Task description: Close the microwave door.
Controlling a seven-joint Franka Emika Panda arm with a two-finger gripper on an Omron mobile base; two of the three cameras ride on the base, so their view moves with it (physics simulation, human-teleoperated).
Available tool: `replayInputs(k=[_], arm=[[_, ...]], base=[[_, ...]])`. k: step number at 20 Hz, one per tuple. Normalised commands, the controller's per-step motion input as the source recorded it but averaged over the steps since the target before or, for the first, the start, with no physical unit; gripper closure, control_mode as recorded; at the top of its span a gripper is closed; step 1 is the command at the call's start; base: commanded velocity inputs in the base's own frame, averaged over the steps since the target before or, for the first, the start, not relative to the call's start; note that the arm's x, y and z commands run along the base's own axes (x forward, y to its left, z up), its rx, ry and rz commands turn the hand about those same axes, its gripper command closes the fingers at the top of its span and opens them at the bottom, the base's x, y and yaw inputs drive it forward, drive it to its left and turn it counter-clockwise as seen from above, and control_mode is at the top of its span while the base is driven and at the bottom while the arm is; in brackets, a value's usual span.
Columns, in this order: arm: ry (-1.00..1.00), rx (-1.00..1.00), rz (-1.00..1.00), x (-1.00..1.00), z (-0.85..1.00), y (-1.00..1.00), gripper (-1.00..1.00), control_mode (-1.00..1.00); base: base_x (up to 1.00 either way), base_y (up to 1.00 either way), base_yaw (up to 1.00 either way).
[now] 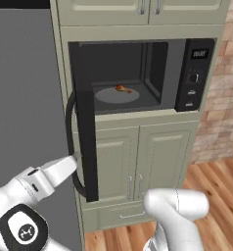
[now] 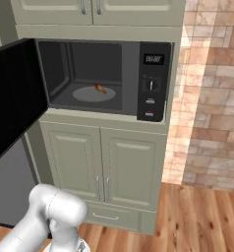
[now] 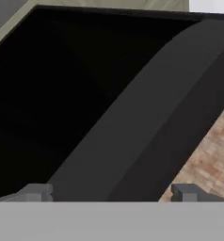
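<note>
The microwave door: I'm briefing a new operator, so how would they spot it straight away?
Find the black microwave built into the beige cabinet wall, beside the tall grey fridge front. The microwave door is the glossy black panel swung wide open at the cavity's left. Unlike the beige panelled cabinet doors below, it carries a long curved black bar handle.

No text legible. Small display (image 2: 153,59) at top of microwave (image 2: 105,78) control strip (image 2: 152,81) shows pale digits, too blurred to read. Buttons below carry no readable marks. Round badge (image 1: 23,229) on robot arm joint bears pale emblem, not readable as letters.
</note>
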Motion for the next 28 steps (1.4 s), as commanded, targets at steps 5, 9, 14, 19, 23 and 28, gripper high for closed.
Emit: replayInputs(k=[5, 9, 14, 19, 23, 28], arm=[[-0.14, -0.01, -0.03, 0.93, -0.77, -0.24, -1.0, -1.0], [-0.19, 0.01, 0.0, 0.36, -0.17, -0.04, -1.0, -1.0], [-0.29, 0.2, 0.0, 0.0, 0.0, -0.7, -1.0, -1.0], [-0.15, 0.24, -0.05, 0.08, 0.05, -0.81, -1.0, -1.0], [0.0, 0.21, -0.03, 0.01, 0.21, -0.89, -1.0, -1.0], [0.0, 0.13, 0.02, 0.03, 0.03, -0.88, -1.0, -1.0]], base=[[0.0, 0.0, 0.0], [0.0, 0.0, 0.0], [0.0, 0.0, 0.0], [0.0, 0.0, 0.0], [0.0, 0.0, 0.0], [0.0, 0.0, 0.0]])
